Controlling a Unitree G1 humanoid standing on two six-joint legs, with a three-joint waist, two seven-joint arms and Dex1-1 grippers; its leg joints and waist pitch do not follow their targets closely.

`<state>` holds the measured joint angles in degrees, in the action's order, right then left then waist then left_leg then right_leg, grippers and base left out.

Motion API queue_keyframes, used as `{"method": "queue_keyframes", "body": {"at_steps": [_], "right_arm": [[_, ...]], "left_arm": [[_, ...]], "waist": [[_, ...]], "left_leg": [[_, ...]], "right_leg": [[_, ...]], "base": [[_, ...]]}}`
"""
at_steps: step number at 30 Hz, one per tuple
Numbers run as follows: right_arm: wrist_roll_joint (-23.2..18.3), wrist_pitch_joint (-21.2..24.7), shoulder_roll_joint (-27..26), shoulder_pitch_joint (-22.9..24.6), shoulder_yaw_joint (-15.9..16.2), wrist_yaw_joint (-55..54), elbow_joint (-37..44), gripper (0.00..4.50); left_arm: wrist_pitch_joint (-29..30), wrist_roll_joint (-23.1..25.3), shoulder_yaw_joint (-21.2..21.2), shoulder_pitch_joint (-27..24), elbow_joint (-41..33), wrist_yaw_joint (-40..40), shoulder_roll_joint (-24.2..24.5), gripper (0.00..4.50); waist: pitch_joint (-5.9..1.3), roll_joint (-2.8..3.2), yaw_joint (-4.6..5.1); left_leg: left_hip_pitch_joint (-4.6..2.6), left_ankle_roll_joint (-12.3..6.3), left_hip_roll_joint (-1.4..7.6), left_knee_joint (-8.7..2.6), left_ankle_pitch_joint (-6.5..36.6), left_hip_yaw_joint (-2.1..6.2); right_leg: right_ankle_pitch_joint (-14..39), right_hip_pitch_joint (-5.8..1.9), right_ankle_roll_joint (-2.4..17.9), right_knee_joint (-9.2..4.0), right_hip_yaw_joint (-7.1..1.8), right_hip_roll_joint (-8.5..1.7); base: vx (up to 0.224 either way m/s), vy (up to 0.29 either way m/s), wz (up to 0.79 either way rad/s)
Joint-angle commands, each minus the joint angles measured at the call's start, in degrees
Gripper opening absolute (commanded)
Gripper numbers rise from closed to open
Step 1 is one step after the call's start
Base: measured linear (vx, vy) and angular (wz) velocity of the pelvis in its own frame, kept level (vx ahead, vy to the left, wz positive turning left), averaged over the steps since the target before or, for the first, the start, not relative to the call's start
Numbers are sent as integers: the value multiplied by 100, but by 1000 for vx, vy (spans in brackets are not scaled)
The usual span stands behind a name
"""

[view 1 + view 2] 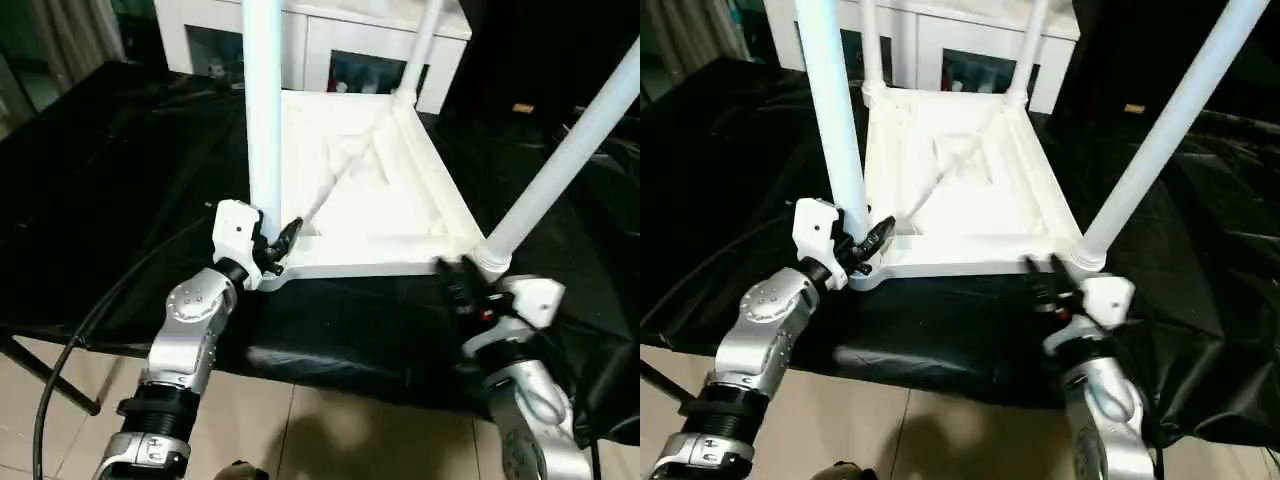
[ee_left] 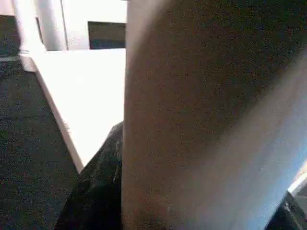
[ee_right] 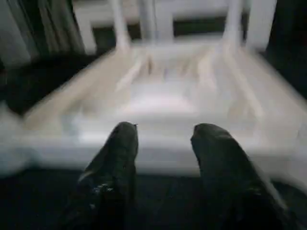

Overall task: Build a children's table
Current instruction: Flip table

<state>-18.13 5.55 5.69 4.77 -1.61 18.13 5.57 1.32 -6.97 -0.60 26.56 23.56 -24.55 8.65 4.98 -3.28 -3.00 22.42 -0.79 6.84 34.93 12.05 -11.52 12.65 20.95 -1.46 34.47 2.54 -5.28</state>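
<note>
The children's table lies upside down on black cloth, its white ribbed tabletop [image 1: 360, 190] facing up. Legs stand in its corner sockets. My left gripper [image 1: 275, 242] is shut on the base of the upright near-left leg [image 1: 262, 110]; in the left wrist view that leg [image 2: 201, 120] sits between the black fingers [image 2: 98, 191]. The near-right leg [image 1: 560, 150] leans outward from its socket. My right gripper [image 1: 457, 275] hangs just left of that socket at the tabletop's near edge. Its fingers [image 3: 120, 148] stand open with nothing between them.
A white glass-door cabinet [image 1: 330, 40] stands behind the work table. Black cloth [image 1: 120, 180] covers the work table and drapes over its near edge. A black cable [image 1: 60, 370] hangs at the left above the tiled floor [image 1: 330, 440].
</note>
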Motion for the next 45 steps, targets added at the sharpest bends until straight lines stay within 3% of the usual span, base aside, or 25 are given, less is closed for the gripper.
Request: {"method": "queue_keyframes", "body": {"at_steps": [1,3,4,5,7,8,9,10,11,12,14,15,17,19,21,23,24,27,28,33,34,36,37,40,45], "right_arm": [[-35,338,41,39,-6,-102,103,210],[-21,397,26,46,1,-136,108,210],[-51,614,-28,46,-19,-284,153,210],[-129,809,-106,-36,-62,-419,117,210],[-192,968,-151,-95,-93,-516,106,210],[-228,1100,-257,-251,-149,-681,-46,210],[-320,1229,-332,-415,-217,-797,-197,210],[-372,1328,-417,-542,-274,-933,-323,210],[-416,1420,-494,-676,-336,-1043,-428,210],[-416,1420,-494,-676,-336,-1043,-428,210],[-744,1497,-690,-932,-491,-1085,-596,245],[-1053,1517,-843,-1131,-654,-1099,-764,245],[-1304,1498,-957,-1287,-799,-1096,-931,271],[-1698,1513,-1149,-1616,-1116,-1110,-1247,282],[-1906,1430,-1245,-1739,-1216,-1007,-1273,302],[-2023,1435,-1302,-1786,-1238,-873,-1212,325],[-2106,1487,-1330,-1800,-1232,-762,-1135,332],[-2165,1540,-1344,-1787,-1213,-679,-1072,359],[-2155,1699,-1289,-1636,-1075,-570,-876,359],[-2392,1883,-1021,-1115,-951,-286,-259,402],[-2456,1878,-968,-1035,-970,-183,-170,419],[-2562,1850,-943,-925,-1039,-90,-101,435],[-2559,1835,-951,-946,-1079,-133,-150,444],[-2418,1821,-1015,-1114,-1209,-453,-386,450],[-2741,1902,-1127,-1177,-1344,-635,-309,450]], "left_arm": [[156,-57,-145,68,207,145,-52,204],[185,-72,-185,88,226,197,-66,204],[211,-156,-258,121,194,248,-116,204],[208,-326,-344,186,119,238,-217,204],[198,-447,-394,233,65,219,-284,204],[190,-700,-488,314,0,131,-409,204],[230,-876,-540,398,-22,88,-509,204],[296,-1048,-577,424,-81,12,-585,204],[331,-1199,-603,456,-102,-91,-658,204],[331,-1199,-603,456,-102,-91,-658,204],[383,-1298,-528,414,-208,-249,-749,204],[430,-1368,-481,355,-335,-321,-820,204],[452,-1445,-437,287,-456,-400,-895,204],[628,-1496,-306,114,-794,-446,-1076,204],[644,-1398,-192,18,-916,-459,-1103,204],[656,-1385,-174,-29,-958,-459,-1119,204],[671,-1374,-156,-59,-989,-440,-1127,204],[673,-1388,-143,-66,-1015,-469,-1124,204],[678,-1363,-130,-84,-1083,-481,-1095,204],[648,-1208,-61,-123,-1158,-703,-974,204],[647,-1194,-51,-111,-1150,-721,-966,204],[678,-1286,-32,-121,-1213,-850,-981,204],[695,-1301,-16,-102,-1216,-884,-986,204],[733,-1360,31,-56,-1216,-955,-1014,204],[740,-1348,106,-101,-1283,-976,-1051,204]], "waist": [[-223,17,71],[-201,2,105],[-309,-23,121],[-283,10,133],[-298,-4,130],[-254,26,111],[-260,175,87],[-294,52,140],[-372,51,94],[-337,61,75],[-345,68,8],[-393,-11,-4],[-365,76,-58],[-351,-25,-45],[-345,22,-84],[-362,23,-81],[-378,-32,-70],[-361,-33,-76],[-361,-46,-72],[-387,-11,-124],[-394,60,-172],[-391,27,-192],[-389,79,-203],[-384,56,-177],[-409,58,-189]], "left_leg": [[-193,10,711,-660,1538,382],[-166,102,714,-678,1644,388],[-187,130,723,-650,1579,392],[-180,117,723,-653,1433,388],[-164,35,716,-627,1196,366],[-152,-84,705,-612,940,354],[-150,-103,690,-613,854,368],[-147,-152,692,-603,788,351],[-174,-326,664,-509,346,306],[-120,-562,640,-484,77,262],[-121,-714,652,-466,118,244],[-129,-756,671,-460,194,236],[-129,-740,676,-463,154,244],[-147,-790,703,-476,60,237],[-130,-840,682,-455,-67,209],[-128,-823,682,-463,-71,224],[-123,-845,675,-446,-150,219],[-109,-846,670,-446,-71,216],[-109,-834,668,-447,-70,214],[-149,-888,681,-431,-232,222],[-157,-803,681,-434,-153,223],[-153,-711,686,-451,-32,220],[-147,-672,681,-455,2,226],[-154,-449,675,-490,227,223],[-158,-354,672,-489,314,220]], "right_leg": [[999,-14,1179,-414,-315,-480],[1105,-2,1131,-432,-321,-498],[1032,-51,1165,-408,-318,-515],[843,-23,1233,-402,-322,-512],[509,-40,1305,-376,-324,-517],[158,-23,1356,-349,-327,-520],[-26,-31,1404,-318,-327,-514],[-214,-53,1515,-297,-310,-491],[-731,-68,1655,-230,-307,-507],[-1074,-56,1756,-206,-316,-512],[-973,-59,1796,-208,-316,-534],[-803,-81,1848,-203,-305,-550],[-669,-50,1849,-197,-292,-540],[-644,-36,1819,-168,-269,-481],[-642,-26,1748,-168,-278,-484],[-627,-46,1708,-168,-268,-488],[-720,-59,1700,-158,-267,-487],[-583,-56,1666,-180,-276,-508],[-550,-56,1655,-183,-275,-500],[-684,-35,1557,-158,-266,-466],[-594,-31,1562,-163,-270,-471],[-538,-31,1565,-173,-272,-468],[-529,-31,1574,-169,-273,-473],[-314,-29,1595,-197,-274,-475],[-278,-42,1522,-204,-276,-481]], "base": [[0,0,0],[0,0,0],[0,0,0],[0,0,0],[0,0,0],[0,0,0],[0,0,0],[0,0,0],[0,0,0],[0,0,0],[0,0,0],[0,0,0],[0,0,0],[0,0,0],[0,0,0],[0,0,0],[0,0,0],[0,0,0],[0,0,0],[0,0,0],[0,0,0],[0,0,0],[0,0,0],[0,0,0],[0,0,0]]}}
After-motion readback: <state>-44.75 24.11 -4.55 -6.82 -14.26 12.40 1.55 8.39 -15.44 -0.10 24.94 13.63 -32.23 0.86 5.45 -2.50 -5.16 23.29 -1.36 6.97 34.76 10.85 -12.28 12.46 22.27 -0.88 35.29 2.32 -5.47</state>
